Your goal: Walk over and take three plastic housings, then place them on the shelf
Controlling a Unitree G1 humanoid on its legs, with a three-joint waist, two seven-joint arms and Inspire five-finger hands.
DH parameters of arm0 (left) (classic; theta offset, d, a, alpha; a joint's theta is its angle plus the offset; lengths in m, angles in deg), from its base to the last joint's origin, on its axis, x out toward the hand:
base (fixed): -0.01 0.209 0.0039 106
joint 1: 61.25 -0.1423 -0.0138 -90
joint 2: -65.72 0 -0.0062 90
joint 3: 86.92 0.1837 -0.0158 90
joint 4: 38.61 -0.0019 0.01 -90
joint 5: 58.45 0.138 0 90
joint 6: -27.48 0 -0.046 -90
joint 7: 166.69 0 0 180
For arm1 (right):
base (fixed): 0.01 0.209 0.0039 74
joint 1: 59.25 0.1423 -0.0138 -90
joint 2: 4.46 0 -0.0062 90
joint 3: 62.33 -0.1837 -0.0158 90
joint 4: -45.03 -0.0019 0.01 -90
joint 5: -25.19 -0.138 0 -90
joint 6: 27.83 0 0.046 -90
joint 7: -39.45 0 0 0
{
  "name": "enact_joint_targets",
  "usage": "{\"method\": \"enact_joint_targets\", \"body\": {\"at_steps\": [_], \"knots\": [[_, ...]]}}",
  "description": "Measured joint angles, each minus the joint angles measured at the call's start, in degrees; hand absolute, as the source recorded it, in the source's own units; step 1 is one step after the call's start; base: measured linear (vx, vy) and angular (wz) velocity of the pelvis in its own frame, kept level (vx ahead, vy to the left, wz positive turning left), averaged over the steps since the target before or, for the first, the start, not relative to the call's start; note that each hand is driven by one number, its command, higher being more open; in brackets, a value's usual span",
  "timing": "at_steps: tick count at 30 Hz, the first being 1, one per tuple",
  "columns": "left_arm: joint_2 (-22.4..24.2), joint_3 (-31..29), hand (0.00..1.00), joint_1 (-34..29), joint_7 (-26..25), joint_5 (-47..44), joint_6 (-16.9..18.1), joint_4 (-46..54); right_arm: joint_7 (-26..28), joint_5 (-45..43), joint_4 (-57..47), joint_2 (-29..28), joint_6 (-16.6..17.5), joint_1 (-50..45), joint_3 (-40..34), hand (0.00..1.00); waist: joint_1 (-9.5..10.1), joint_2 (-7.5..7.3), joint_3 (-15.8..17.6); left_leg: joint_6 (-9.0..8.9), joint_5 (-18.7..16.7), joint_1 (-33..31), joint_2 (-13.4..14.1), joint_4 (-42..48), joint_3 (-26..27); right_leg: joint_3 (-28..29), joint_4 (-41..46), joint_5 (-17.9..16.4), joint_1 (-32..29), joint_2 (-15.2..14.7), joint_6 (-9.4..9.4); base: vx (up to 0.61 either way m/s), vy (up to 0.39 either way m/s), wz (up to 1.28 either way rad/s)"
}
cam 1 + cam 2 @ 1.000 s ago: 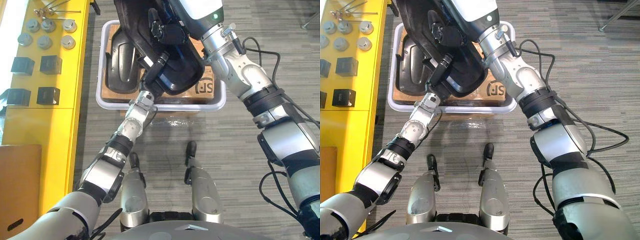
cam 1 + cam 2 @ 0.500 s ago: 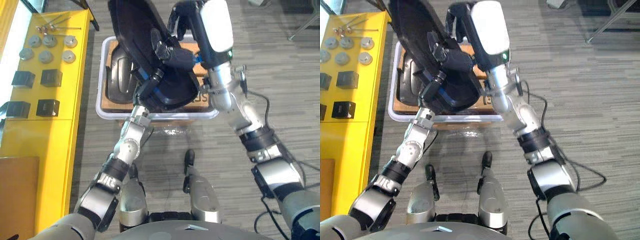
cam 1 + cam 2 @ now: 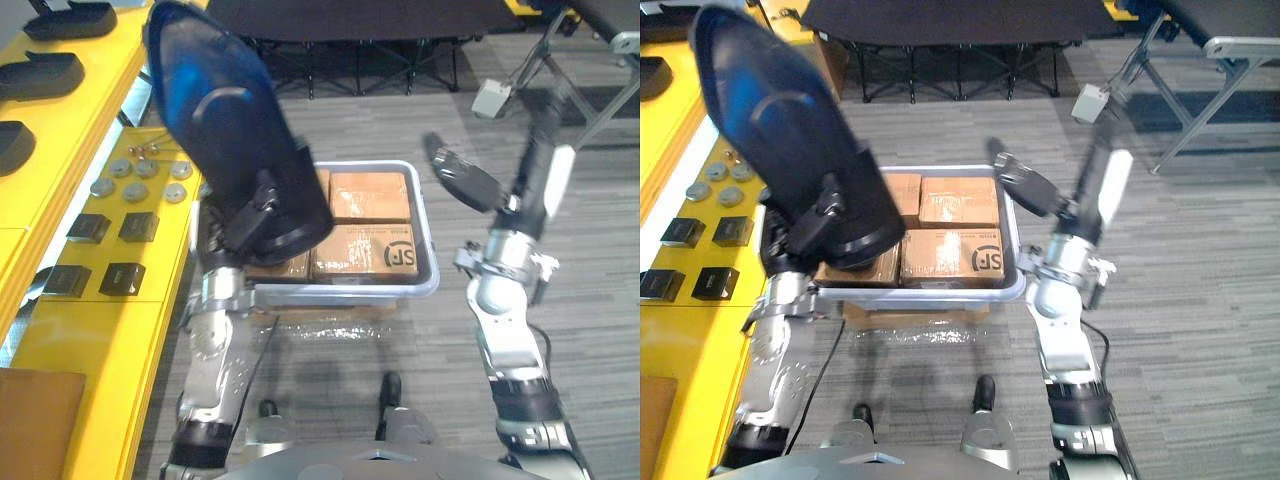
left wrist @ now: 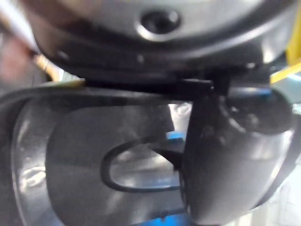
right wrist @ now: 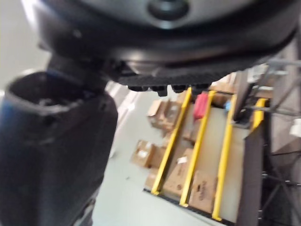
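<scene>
A large black plastic housing [image 3: 215,130] is raised above the left end of the white bin [image 3: 425,285]. My left hand [image 3: 255,210] is shut on its lower end. In the left wrist view the thumb [image 4: 225,155] lies across the housing's glossy inner face [image 4: 84,160]. My right hand [image 3: 462,180] is up in the air to the right of the bin, open and empty, apart from the housing. More black housings [image 3: 40,72] lie on the yellow shelf [image 3: 60,330] at the far left. The held housing hides the bin's left part.
Cardboard boxes [image 3: 368,250] fill the bin's visible part. Metal discs [image 3: 140,170] and small black blocks [image 3: 100,228] sit on the yellow shelf's lower level. Black table legs [image 3: 350,60] stand behind the bin, and a folding frame [image 3: 590,90] is at the far right.
My right hand has let go of the housing, opened and swung out to the right. The left hand has lifted the housing higher. The camera has tilted up.
</scene>
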Motion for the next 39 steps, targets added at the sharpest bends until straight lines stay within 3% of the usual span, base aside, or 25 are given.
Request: {"method": "enact_joint_targets", "body": {"at_steps": [6,12,17,23,27,33,39], "knots": [[2.10,-4.59,0.00,-7.62,-4.52,7.92,-0.24,3.90,11.11,-15.08,-2.19,-4.46,-0.14,-14.21,-1.86,1.00,-0.17,1.09,-2.15,0.18,-0.25,-0.78,0.26,0.13,0.13,-0.19,-0.34,-0.40,-0.71,0.22,-0.18,-0.04,-0.005,-0.01],[3.52,-4.65,0.00,-10.95,-3.09,5.43,1.48,7.69,16.41,-18.93,-1.08,-9.68,-1.15,-22.64,-1.62,1.00,-0.17,1.14,-4.41,0.14,-0.22,-1.81,0.20,0.19,0.25,-0.20,-0.33,-0.34,-1.88,0.14,-0.17,0.01,0.003,0.00],[4.65,-4.72,0.00,-11.66,-2.59,0.89,1.65,7.63,18.23,-21.03,3.07,-9.86,-1.24,-23.30,-1.65,1.00,-0.07,0.79,-5.30,0.17,-0.19,-2.00,0.14,0.32,0.13,-0.30,-0.21,-0.09,-2.06,0.11,-0.35,0.01,0.007,-0.01],[4.69,-7.52,0.00,-11.67,-6.19,1.40,1.65,7.66,21.73,-22.70,7.80,-9.57,-1.23,-20.61,1.18,1.00,0.48,0.18,-5.77,0.29,-0.17,-3.30,0.01,0.94,-2.31,-2.83,-0.05,-0.20,-1.39,-0.30,-0.37,0.00,0.010,0.19],[5.57,-9.69,0.00,-12.14,-8.55,1.48,1.60,9.48,21.86,-22.52,11.96,-8.49,-1.24,-14.77,5.76,1.00,3.30,0.22,-5.82,0.68,0.11,-6.39,-0.23,2.18,-7.98,-8.16,-0.03,-0.60,0.02,-0.76,-0.48,-0.03,-0.001,0.68],[7.07,-16.98,0.00,-17.36,-9.14,1.38,1.94,14.95,22.32,-19.43,17.59,-7.09,-1.27,-6.52,12.60,1.00,10.00,0.03,-6.96,1.73,1.72,-9.20,-2.36,1.71,-17.72,-18.06,-0.04,-2.07,4.43,-2.22,0.55,-0.03,0.004,0.85],[8.50,-21.92,0.00,-24.59,-3.53,-1.70,4.18,16.10,24.39,-17.83,17.76,-7.01,-1.30,-2.30,16.65,1.00,14.17,-1.55,-8.17,1.86,2.60,-10.15,-4.44,0.77,-23.07,-24.00,-0.02,-3.61,7.13,-3.46,1.75,-0.02,0.008,0.55]]}}
